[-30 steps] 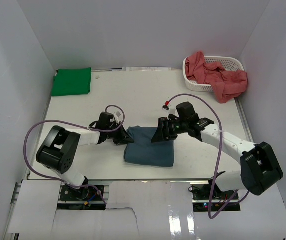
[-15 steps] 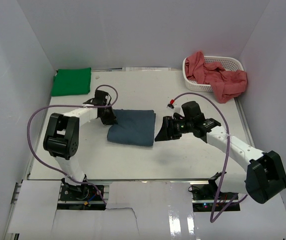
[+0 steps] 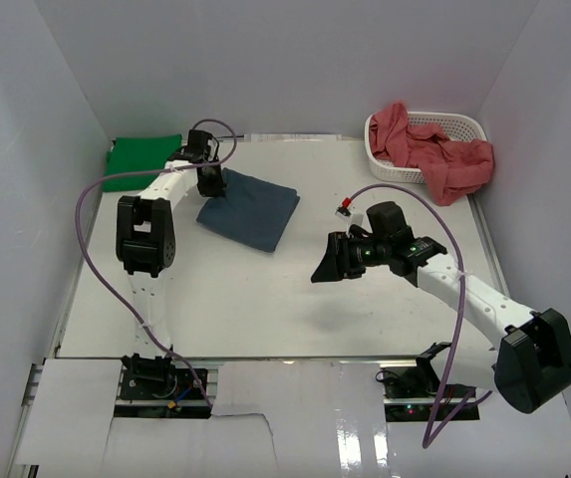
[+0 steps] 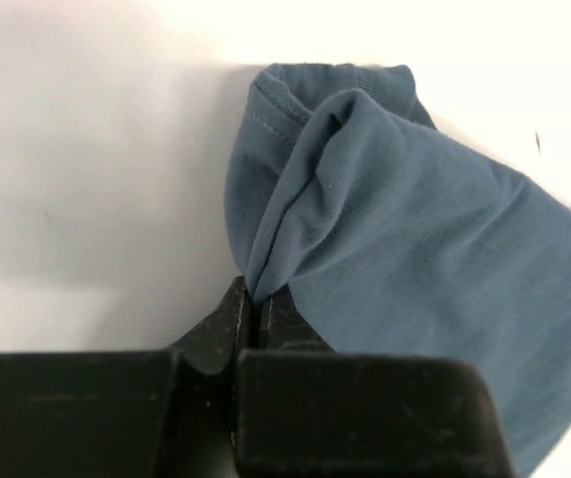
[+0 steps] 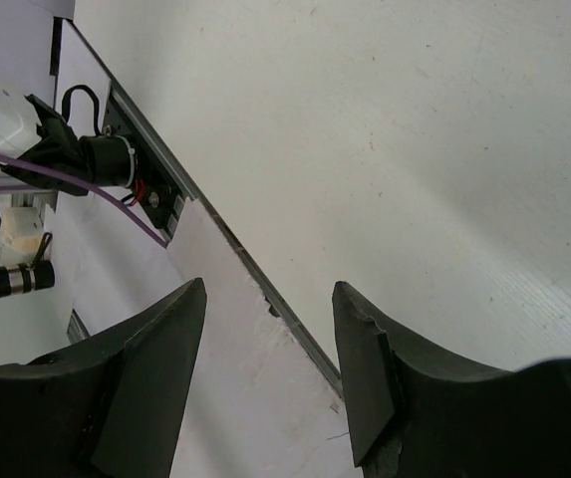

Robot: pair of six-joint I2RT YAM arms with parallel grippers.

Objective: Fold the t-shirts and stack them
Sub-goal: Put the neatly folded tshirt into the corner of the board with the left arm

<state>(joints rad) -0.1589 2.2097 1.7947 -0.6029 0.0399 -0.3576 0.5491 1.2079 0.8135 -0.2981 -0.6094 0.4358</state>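
Note:
The folded slate blue t-shirt (image 3: 250,209) lies at the table's far left, just right of the folded green t-shirt (image 3: 142,162). My left gripper (image 3: 213,187) is shut on the blue shirt's left edge; in the left wrist view a pinched fold of the blue cloth (image 4: 385,209) rises from between the closed jaws (image 4: 252,297). Salmon red t-shirts (image 3: 434,154) spill out of the white basket (image 3: 469,127) at the far right. My right gripper (image 3: 323,269) hangs open and empty above mid-table; the right wrist view shows its spread fingers (image 5: 365,358) over bare tabletop.
White walls enclose the table on three sides. The table's front edge with its metal rail (image 5: 225,239) shows between the right gripper's fingers. Purple cables (image 3: 86,239) loop off both arms.
My left gripper has dragged the blue t-shirt from the table's middle front to the far left, beside the green one. The right gripper has stayed open and barely moved.

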